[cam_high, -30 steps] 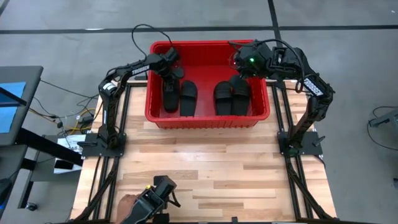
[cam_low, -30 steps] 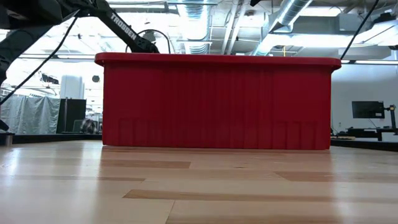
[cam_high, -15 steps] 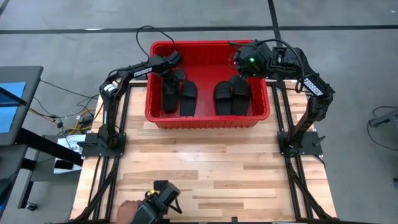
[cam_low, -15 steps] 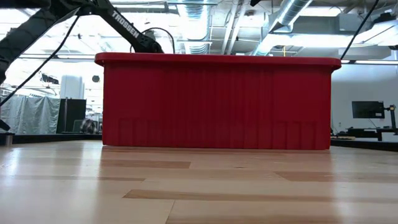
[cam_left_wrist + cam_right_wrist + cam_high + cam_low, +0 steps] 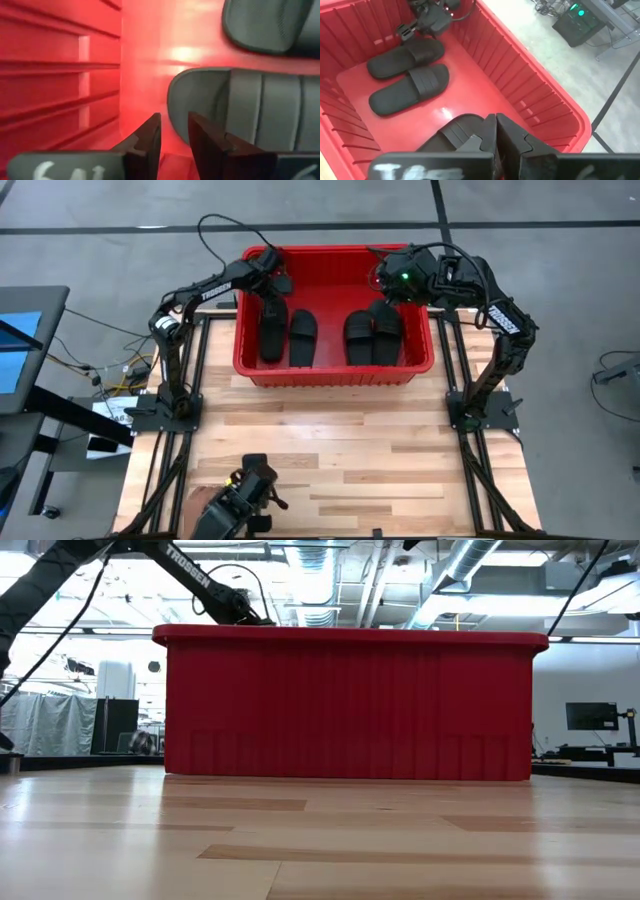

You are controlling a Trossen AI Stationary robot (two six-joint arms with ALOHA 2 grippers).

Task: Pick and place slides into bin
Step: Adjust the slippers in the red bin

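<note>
All 4 slides sit inside the bin (image 5: 335, 370), upper centre of the high view: left pair (image 5: 288, 332) side by side toward the left wall, right pair (image 5: 372, 335) just right of centre, soles flat, straps up, lined up lengthwise, which looks like each arm dropped its own 2 on its own side. So the placing reads as done, my guess is only retreat is left. Left hand (image 5: 270, 268) hangs at the bin's upper-left corner, over the far end of the outer left slide (image 5: 240, 112); in its wrist view the fingers (image 5: 150, 137) stand a narrow gap apart with nothing between them, slide toe just beyond the tips, not gripped. Right hand (image 5: 495, 131) hovers over the bin's upper-right area above the right pair; its fingers are pressed together, empty, with one slide (image 5: 452, 135) right under them. Only the right hand sits above the rim, probably so it can pull out without clipping the wall. From the low view only the bin's ribbed front wall (image 5: 350, 705) shows on the desk (image 5: 320, 840), slides hidden behind it. Readable text: "TROSSEN" in white on the left arm's link (image 5: 190, 568) and on the right arm in the high view; white marks on both wrist housings are too blurred to read.
</note>
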